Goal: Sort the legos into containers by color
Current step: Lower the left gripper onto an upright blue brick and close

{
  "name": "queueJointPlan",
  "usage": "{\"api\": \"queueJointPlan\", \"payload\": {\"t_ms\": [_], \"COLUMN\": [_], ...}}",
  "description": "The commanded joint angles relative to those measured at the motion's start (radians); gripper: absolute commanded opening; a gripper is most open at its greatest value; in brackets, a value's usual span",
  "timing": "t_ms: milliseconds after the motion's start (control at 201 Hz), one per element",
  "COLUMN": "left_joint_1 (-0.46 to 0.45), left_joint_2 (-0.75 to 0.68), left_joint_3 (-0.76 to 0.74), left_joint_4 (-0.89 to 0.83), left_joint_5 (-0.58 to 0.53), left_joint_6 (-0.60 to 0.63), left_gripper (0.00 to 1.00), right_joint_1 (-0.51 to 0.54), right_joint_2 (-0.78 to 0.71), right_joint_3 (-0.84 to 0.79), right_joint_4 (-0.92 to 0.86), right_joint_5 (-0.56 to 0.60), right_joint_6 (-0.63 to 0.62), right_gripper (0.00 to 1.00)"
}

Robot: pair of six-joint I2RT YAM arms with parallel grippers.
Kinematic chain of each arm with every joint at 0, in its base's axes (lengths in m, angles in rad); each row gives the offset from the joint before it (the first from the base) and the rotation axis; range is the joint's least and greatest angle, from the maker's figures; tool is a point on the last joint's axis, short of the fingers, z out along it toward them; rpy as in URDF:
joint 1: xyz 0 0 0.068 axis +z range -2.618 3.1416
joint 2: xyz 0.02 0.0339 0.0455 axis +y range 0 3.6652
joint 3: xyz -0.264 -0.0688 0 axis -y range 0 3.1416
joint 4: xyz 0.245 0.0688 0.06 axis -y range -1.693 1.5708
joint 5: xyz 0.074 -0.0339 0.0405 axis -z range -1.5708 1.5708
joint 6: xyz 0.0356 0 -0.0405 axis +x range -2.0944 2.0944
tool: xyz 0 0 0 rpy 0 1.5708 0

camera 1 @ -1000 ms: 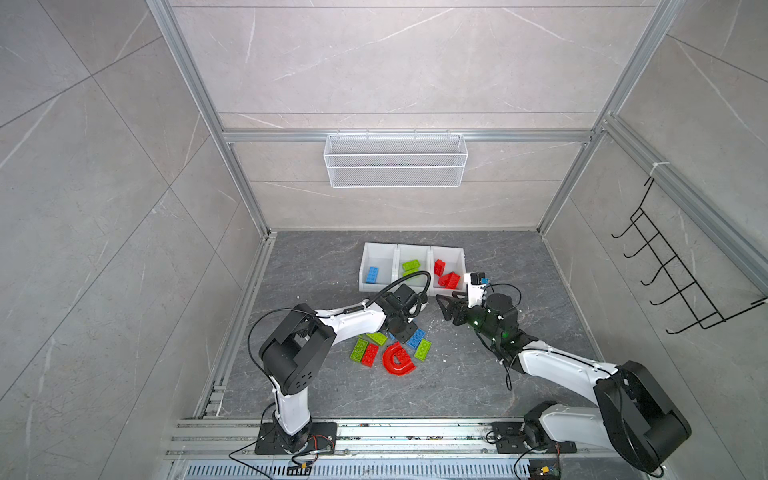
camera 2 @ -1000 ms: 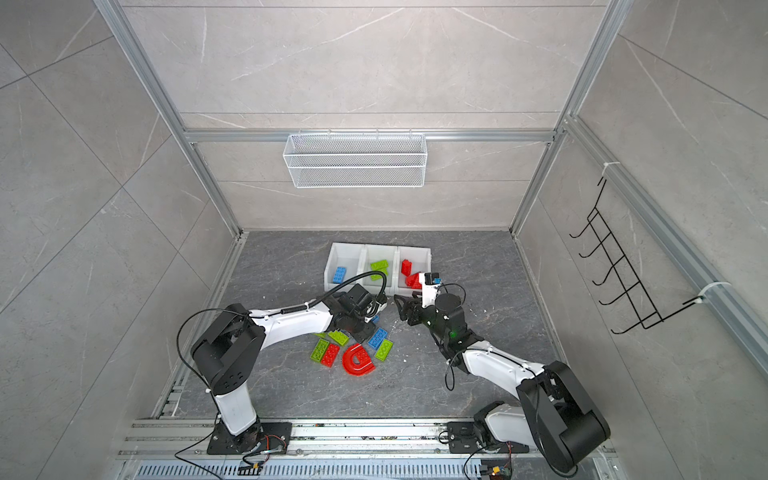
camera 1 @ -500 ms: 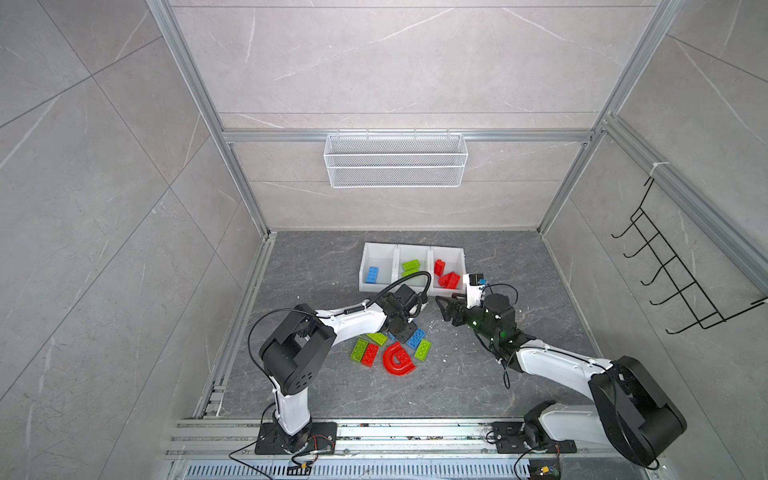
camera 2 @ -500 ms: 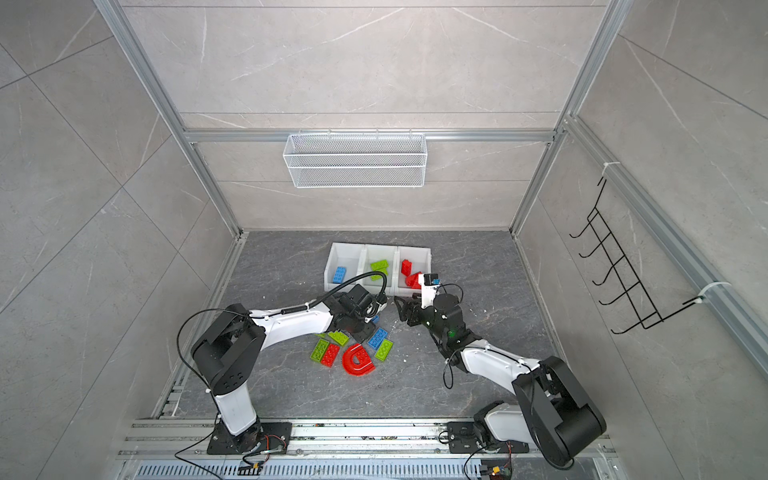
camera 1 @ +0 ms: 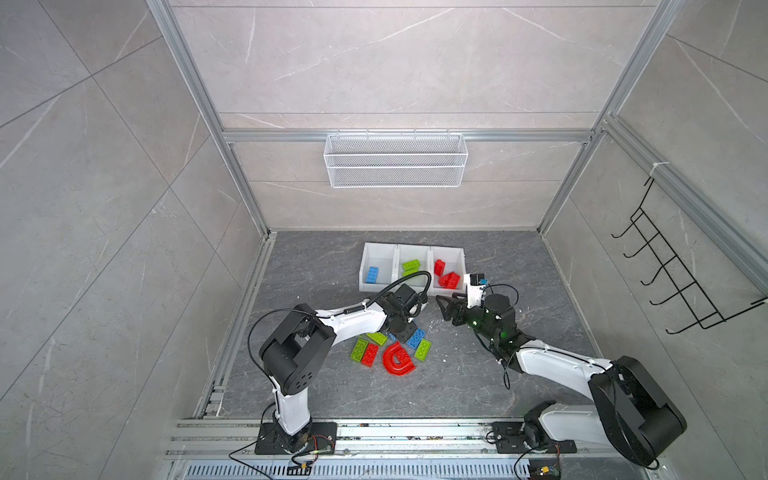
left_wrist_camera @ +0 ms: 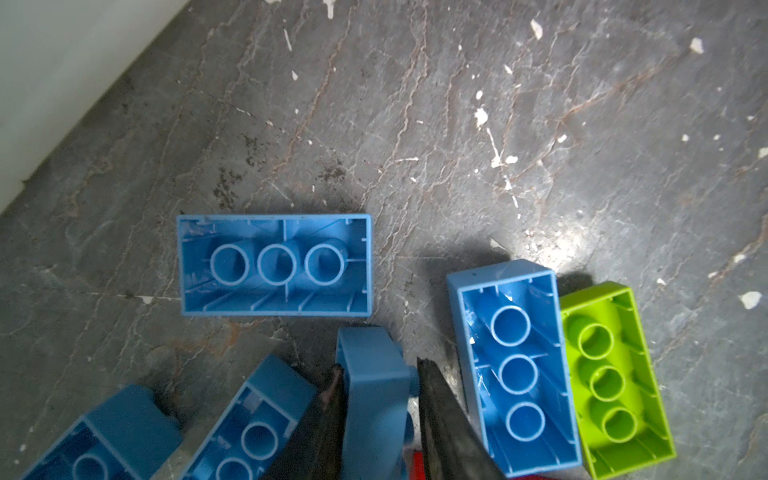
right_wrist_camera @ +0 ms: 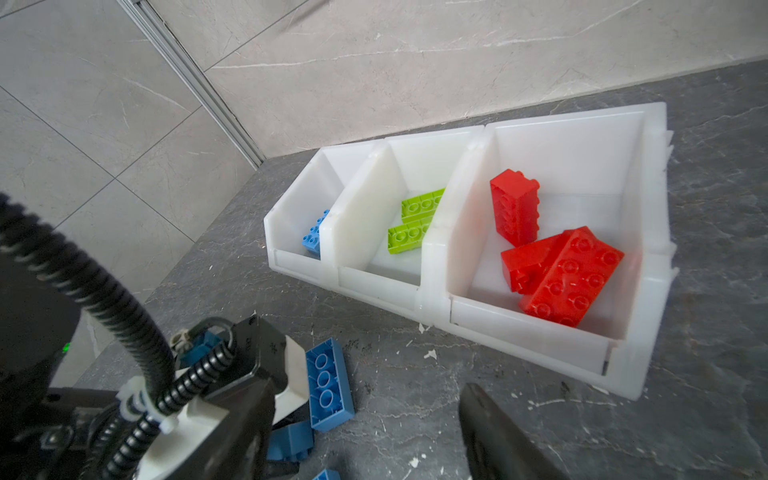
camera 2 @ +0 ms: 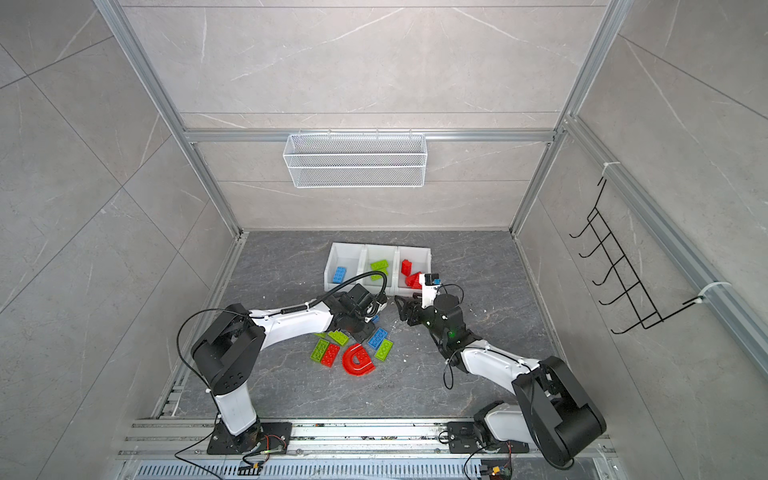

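left gripper [left_wrist_camera: 378,366] clamped on blue brick [left_wrist_camera: 370,409] standing on edge, right gripper [camera 1: 448,306] jaws apart, empty, near red-brick bin [camera 1: 461,266]

Bright even light, soft shadows, mild glare

We see three joined white plastic bins [camera 1: 415,250] holding a blue studded brick [camera 1: 371,274], lime green bricks [camera 1: 410,264] and red bricks [camera 1: 449,279]. Loose bricks [camera 1: 360,349] lie beside a red plastic arch [camera 1: 398,365].

three joined white containers [camera 1: 411,250] holding colour-sorted legos [camera 1: 372,275], loose bricks [camera 1: 415,338] and red arch [camera 1: 398,371] clustered nearby, one blue brick [left_wrist_camera: 374,395] on edge
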Motion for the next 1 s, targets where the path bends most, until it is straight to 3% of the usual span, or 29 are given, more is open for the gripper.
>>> {"api": "queueJointPlan", "payload": {"t_ms": [0, 149, 582, 990], "left_joint_1": [-0.001, -0.001, 0.007, 0.038], "left_joint_2": [0.004, -0.022, -0.109, 0.050], "left_joint_3": [0.054, 0.057, 0.061, 0.230], "left_joint_4": [-0.033, -0.032, -0.041, -0.009], "left_joint_5": [-0.008, -0.012, -0.034, 0.092], "left_joint_6": [0.028, 0.023, 0.018, -0.013], "left_gripper": [0.27, 0.20, 0.20, 0.23], "right_joint_1": [0.004, 0.004, 0.003, 0.004], "right_joint_2": [-0.008, 0.010, -0.006, -0.049], "right_joint_3": [-0.013, -0.009, -0.012, -0.018], "right_joint_4": [0.022, 0.027, 0.023, 0.003], "right_joint_5": [0.013, 0.013, 0.016, 0.043], "right_joint_6": [0.010, 0.008, 0.003, -0.003], "right_gripper": [0.72, 0.72, 0.72, 0.72]}}
